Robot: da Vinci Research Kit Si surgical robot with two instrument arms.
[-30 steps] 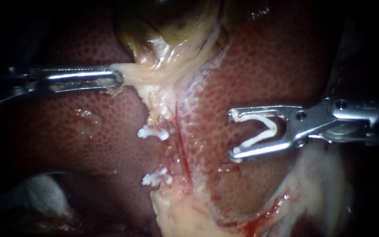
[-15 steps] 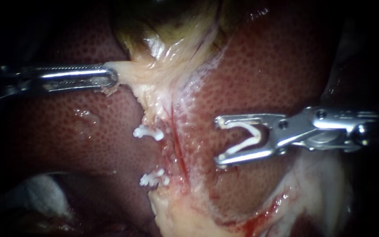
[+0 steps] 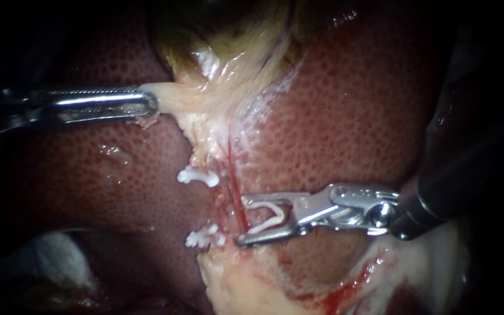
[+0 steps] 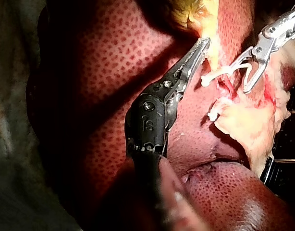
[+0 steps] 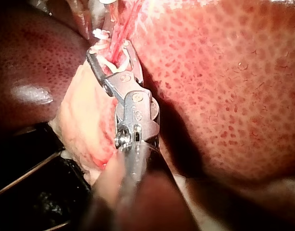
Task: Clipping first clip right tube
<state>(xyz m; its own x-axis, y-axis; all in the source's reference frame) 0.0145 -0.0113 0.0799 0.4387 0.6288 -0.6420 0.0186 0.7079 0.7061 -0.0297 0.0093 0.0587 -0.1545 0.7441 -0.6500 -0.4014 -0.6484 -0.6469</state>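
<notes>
Right tube [image 3: 237, 198], the thin red one running down the pale strip in the middle, has no clip on it yet, so the main bit isn't done

Going across from the left: the left instrument [image 3: 148, 106] has its jaws clamped on the pale tissue [image 3: 188, 96] just below the gallbladder [image 3: 223, 35], holding it out sideways over the liver [image 3: 351, 105]. Then there's an upper clip [image 3: 196, 176] and a lower clip [image 3: 205, 238], both closed and sitting just left of the red tube, on the strand next to it rather than on the tube itself.

Then the tube, and right up against it the right instrument [image 3: 242, 220]. Its jaws are spread wide and gripping the new clip [image 3: 272, 217], which sits open in a V between them. The tips are at the tube, and from the right wrist camera the red strand looks like it runs into the mouth of the jaws. Can't tell if the tips are clear past the far side though.

I'd say the approach is pretty much there. What's left is seating the tube deep in the clip, squeezing it closed, letting go and backing out
</notes>
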